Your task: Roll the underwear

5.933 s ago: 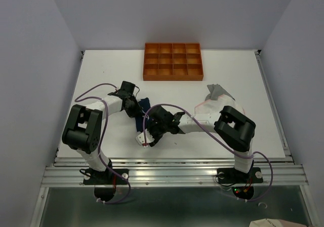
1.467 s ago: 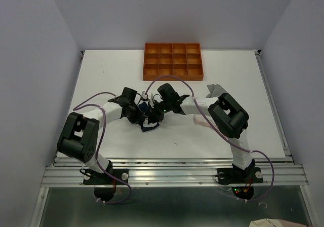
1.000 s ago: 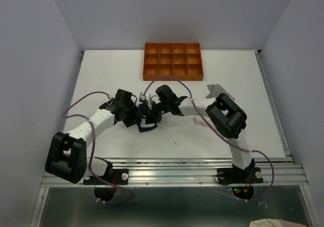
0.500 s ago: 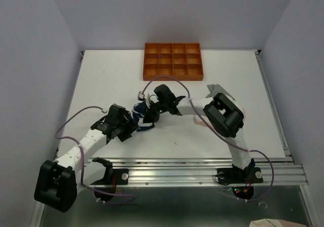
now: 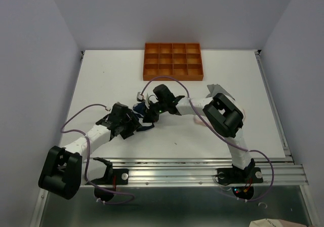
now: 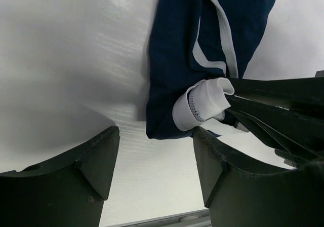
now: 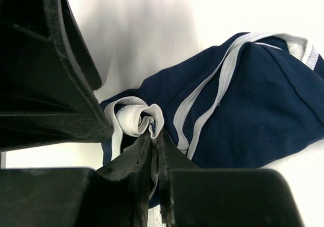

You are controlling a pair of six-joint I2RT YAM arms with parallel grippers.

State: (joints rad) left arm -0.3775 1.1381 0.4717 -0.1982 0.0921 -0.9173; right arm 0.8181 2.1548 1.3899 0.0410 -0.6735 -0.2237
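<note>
The navy underwear (image 6: pixel 172 60) with white trim lies bunched on the white table, its waistband curled into a small roll. My right gripper (image 7: pixel 154 131) is shut on that white waistband roll (image 7: pixel 135 116); the navy cloth (image 7: pixel 253 110) spreads away from it. My left gripper (image 6: pixel 156 136) stands open just short of the cloth's near end, with only bare table between its fingers. In the top view both grippers meet at mid-table, left (image 5: pixel 132 127) and right (image 5: pixel 148 114). The grey underwear (image 5: pixel 216 90) lies crumpled at the right. A thin pale garment (image 5: pixel 201 123) shows partly under the right arm.
An orange tray (image 5: pixel 173 61) with several compartments stands at the back middle of the table. The right arm's fingers (image 6: pixel 273 100) reach into the left wrist view from the right. The table's metal front rail (image 5: pixel 172 168) runs along the near edge.
My left gripper has drawn back toward the near left, away from the navy cloth, and its jaws have widened. The right gripper has closed on the waistband, shifting slightly toward the back.
</note>
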